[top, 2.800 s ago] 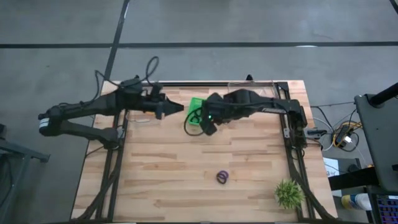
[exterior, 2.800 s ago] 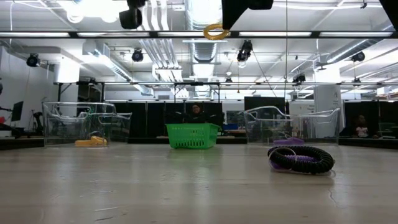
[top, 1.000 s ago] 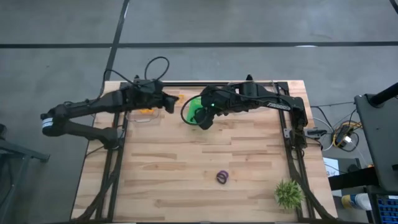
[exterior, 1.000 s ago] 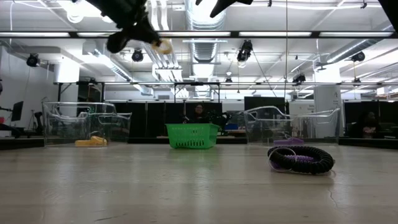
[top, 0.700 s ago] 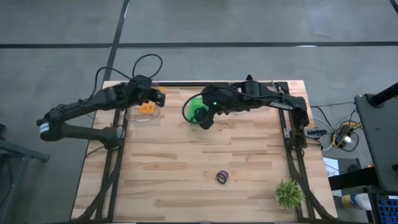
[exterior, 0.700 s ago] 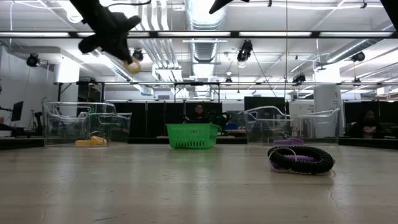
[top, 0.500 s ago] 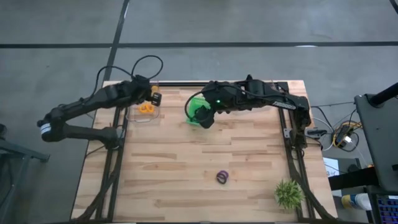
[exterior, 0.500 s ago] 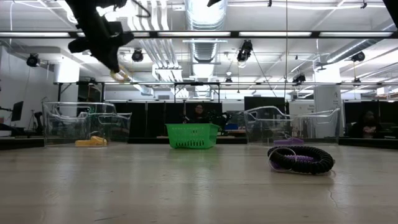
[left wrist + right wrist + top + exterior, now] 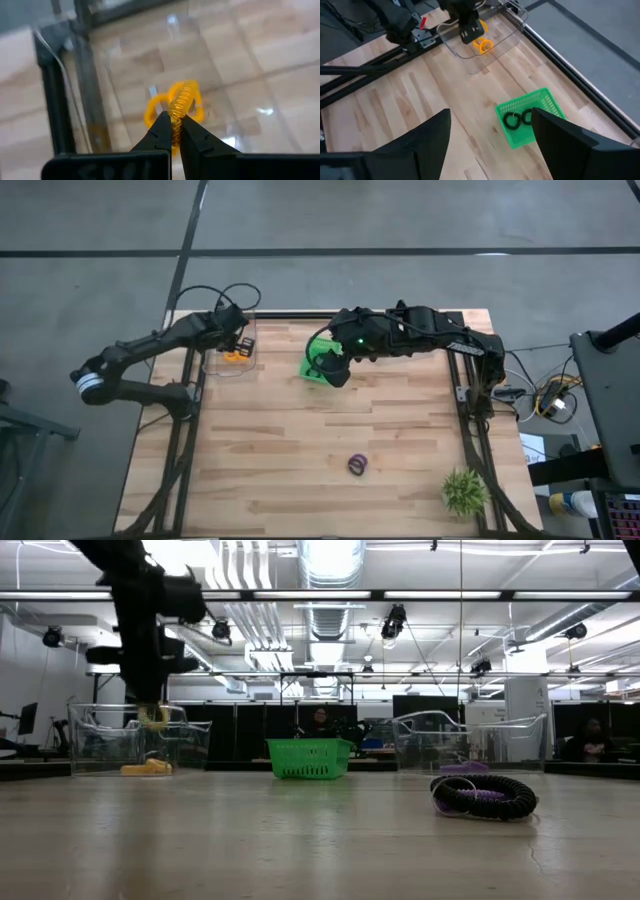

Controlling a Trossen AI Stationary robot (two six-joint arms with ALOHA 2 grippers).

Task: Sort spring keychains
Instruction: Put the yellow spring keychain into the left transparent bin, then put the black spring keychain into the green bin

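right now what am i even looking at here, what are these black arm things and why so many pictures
Two robot arms work at a wooden table, sorting coiled keychains by colour. One camera looks straight down, one sits at table height, and one rides on each wrist. The left gripper is shut on an orange keychain, held over a clear bin that already holds two orange ones. The right gripper hangs open above the green basket, where two black keychains lie. A purple and black keychain and a spiky plant remain on the table.

Two black keychains (image 9: 517, 119) in green basket (image 9: 540, 125), wooden table (image 9: 435, 100).
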